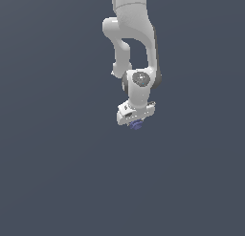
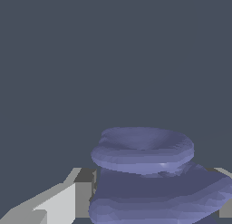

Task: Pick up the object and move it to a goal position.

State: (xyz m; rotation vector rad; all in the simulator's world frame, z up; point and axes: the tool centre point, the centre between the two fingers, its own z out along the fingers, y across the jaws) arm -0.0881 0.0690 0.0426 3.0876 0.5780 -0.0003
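My exterior view sits far back facing the arm (image 1: 134,44); my wrist view is very near the object (image 2: 149,182), shared by both (image 1: 136,125).

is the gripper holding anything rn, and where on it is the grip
Yes: the gripper holds the blue-purple object. The fingers flank its lower, wider part; its ribbed end pokes out past them. The exact contact points are hidden.
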